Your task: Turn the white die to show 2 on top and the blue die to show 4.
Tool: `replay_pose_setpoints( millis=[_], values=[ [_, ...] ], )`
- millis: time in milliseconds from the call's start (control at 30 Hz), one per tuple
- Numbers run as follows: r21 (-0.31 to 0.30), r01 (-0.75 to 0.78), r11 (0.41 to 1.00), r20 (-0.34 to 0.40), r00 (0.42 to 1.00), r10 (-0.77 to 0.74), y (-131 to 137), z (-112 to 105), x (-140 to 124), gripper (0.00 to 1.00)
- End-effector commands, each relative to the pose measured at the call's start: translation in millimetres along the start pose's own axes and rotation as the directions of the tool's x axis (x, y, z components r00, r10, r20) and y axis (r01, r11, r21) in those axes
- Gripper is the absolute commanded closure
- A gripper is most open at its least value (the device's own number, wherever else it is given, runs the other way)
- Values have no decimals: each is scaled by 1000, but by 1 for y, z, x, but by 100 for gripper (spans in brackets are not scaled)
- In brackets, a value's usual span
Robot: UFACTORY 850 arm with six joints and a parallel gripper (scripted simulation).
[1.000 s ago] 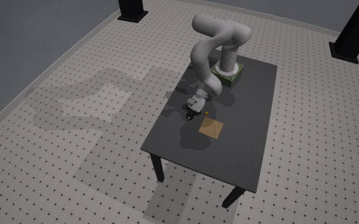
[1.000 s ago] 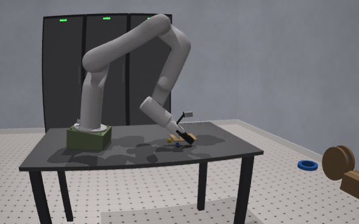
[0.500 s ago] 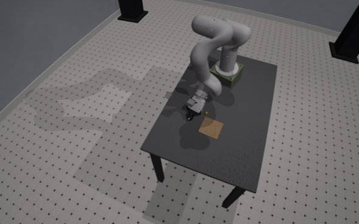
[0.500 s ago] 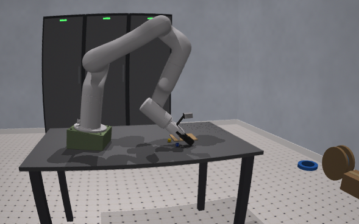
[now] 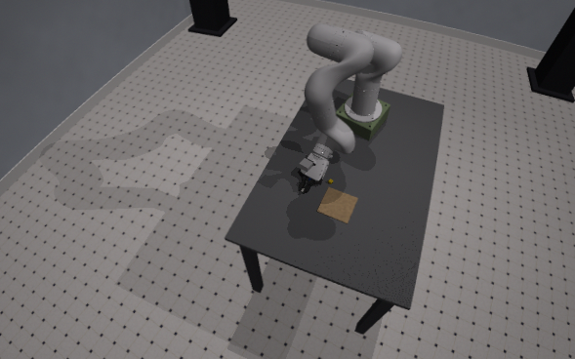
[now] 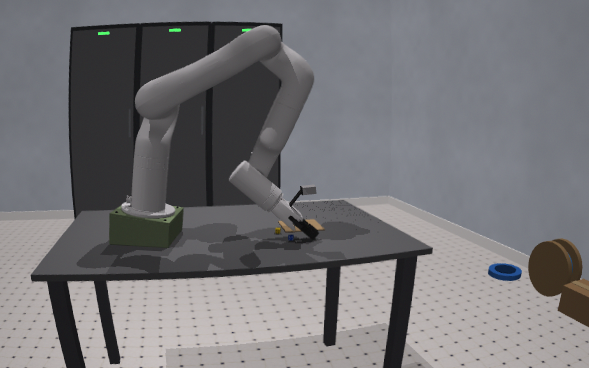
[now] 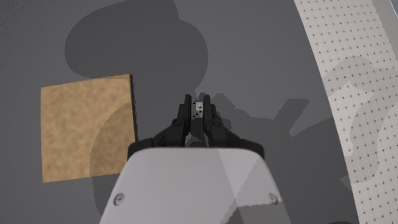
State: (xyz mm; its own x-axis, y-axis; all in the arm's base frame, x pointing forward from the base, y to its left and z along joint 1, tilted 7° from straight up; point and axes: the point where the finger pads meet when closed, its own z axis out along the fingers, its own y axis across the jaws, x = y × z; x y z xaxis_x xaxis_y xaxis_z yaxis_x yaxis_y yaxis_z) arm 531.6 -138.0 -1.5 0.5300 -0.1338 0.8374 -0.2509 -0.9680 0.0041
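One white die (image 7: 198, 110) pinched in jaws, one mat (image 7: 87, 127), one yellow die (image 5: 330, 180), seemingly one blue die (image 6: 290, 238)

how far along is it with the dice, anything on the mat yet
Early. Nothing looks finished: the mat lies bare on the table. In hand: the gripper is shut on the white die, held beside the mat, not over it. Left: set it flat on the mat with 2 up, then turn and place the blue die, off the mat. The yellow die sits untouched.
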Motion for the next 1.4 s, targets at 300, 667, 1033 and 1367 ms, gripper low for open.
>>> replay_pose_setpoints(
  millis=[300, 667, 1033, 1367],
  values=[
    [0, 0, 1000, -1, 1000, 0, 0, 0, 1, 89],
    [0, 0, 1000, -1, 1000, 0, 0, 0, 1, 85],
    [0, 0, 1000, -1, 1000, 0, 0, 0, 1, 73],
    [0, 0, 1000, -1, 1000, 0, 0, 0, 1, 69]
  ],
)
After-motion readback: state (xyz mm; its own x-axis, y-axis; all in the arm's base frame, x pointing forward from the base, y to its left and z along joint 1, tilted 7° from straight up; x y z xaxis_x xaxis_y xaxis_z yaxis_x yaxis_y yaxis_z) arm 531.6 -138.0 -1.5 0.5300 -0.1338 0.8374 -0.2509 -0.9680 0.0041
